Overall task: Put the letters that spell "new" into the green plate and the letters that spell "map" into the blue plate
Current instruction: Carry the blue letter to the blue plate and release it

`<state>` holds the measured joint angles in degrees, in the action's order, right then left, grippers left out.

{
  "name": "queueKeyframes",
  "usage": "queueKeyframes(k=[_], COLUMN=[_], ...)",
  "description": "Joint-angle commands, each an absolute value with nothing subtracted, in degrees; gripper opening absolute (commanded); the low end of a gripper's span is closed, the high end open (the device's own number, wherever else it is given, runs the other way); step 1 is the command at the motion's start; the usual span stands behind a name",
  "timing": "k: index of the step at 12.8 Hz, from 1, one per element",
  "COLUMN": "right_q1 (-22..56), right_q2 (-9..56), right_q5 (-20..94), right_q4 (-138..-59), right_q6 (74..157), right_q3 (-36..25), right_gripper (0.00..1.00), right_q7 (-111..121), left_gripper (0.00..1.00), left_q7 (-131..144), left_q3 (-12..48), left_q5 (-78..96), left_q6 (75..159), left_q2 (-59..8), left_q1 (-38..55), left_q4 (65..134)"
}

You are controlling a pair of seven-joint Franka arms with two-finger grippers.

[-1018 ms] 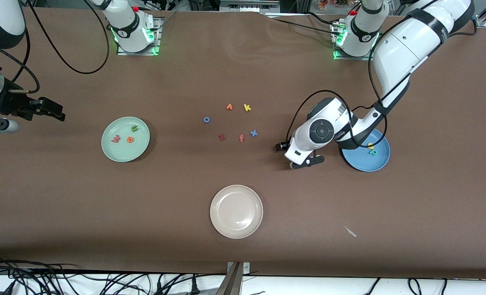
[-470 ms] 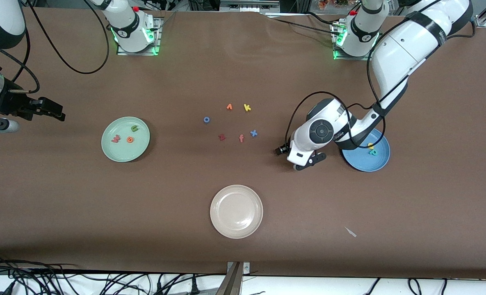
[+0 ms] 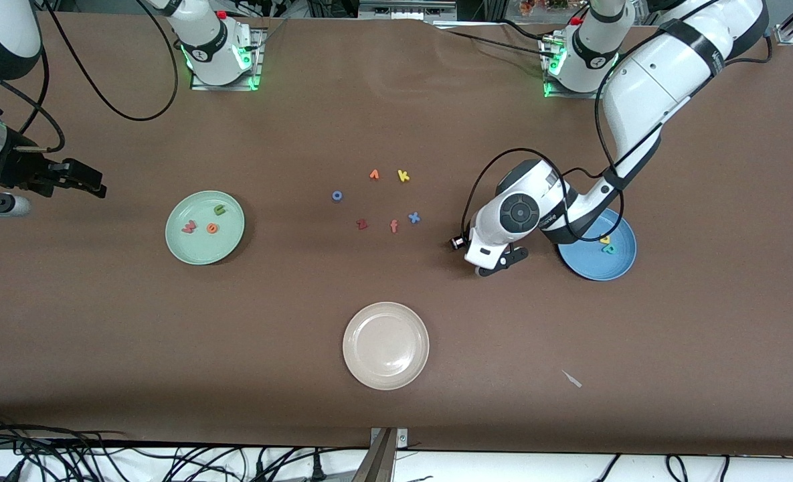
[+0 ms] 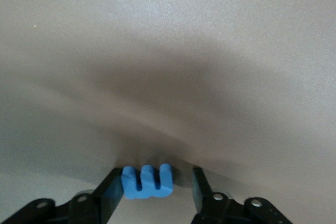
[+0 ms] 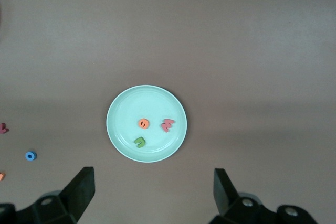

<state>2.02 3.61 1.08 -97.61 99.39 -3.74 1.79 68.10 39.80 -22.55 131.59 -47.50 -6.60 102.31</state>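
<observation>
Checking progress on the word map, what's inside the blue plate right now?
In the blue plate lie the yellow a and the teal p. The left arm covers part of the plate, so anything under it is hidden.

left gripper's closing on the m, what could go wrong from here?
1. In the left wrist view the blue "m" sits against one finger of the left gripper, with a gap to the other; an off-centre pinch may twist or drop it.
2. The blue plate already holds the yellow "a" and teal "p"; a careless drop could knock them.
</observation>
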Motion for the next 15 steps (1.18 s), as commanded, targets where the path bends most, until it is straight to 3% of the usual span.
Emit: queueKeyframes(k=[1, 4, 5, 7, 9, 13, 15], right_q1=[1.93, 1.93, 1.93, 1.93, 1.93, 1.93, 1.93], right_q2=[2.73, 2.72, 2.81, 2.72, 2.72, 2.81, 2.81], right_q5=[1.49, 1.49, 1.49, 1.49, 1.49, 1.49, 1.49], right_q4=[-98.17, -98.17, -98.09, -98.17, -98.17, -98.09, -98.09], right_q6=[98.96, 98.96, 98.96, 98.96, 98.96, 98.96, 98.97], right_q3=[-4.04, -4.04, -4.04, -4.04, -4.04, -4.04, -4.04], right_gripper=[1.0, 1.0, 1.0, 1.0, 1.0, 1.0, 1.0], right_q7=[3.69, 3.69, 3.69, 3.69, 3.69, 3.69, 3.69], left_gripper=[0.42, 0.23, 0.21, 0.21, 0.21, 0.21, 0.21], left_q7=[68.99, 68.82, 68.56, 68.03, 64.54, 50.14, 41.26], left_q3=[39.11, 39.11, 39.11, 39.46, 40.86, 51.56, 52.91], left_q5=[-23.47, -23.47, -23.47, -23.47, -23.29, -23.2, -24.16], left_q6=[132.1, 131.75, 131.57, 131.14, 125.37, 111.83, 106.37], left_q2=[-47.72, -47.55, -47.2, -45.54, -41.68, -37.97, -38.06], left_q1=[-6.06, -6.41, -6.59, -7.47, -10.18, -27.2, -32.5], left_q4=[102.74, 102.66, 102.57, 101.96, 101.87, 101.86, 101.95])
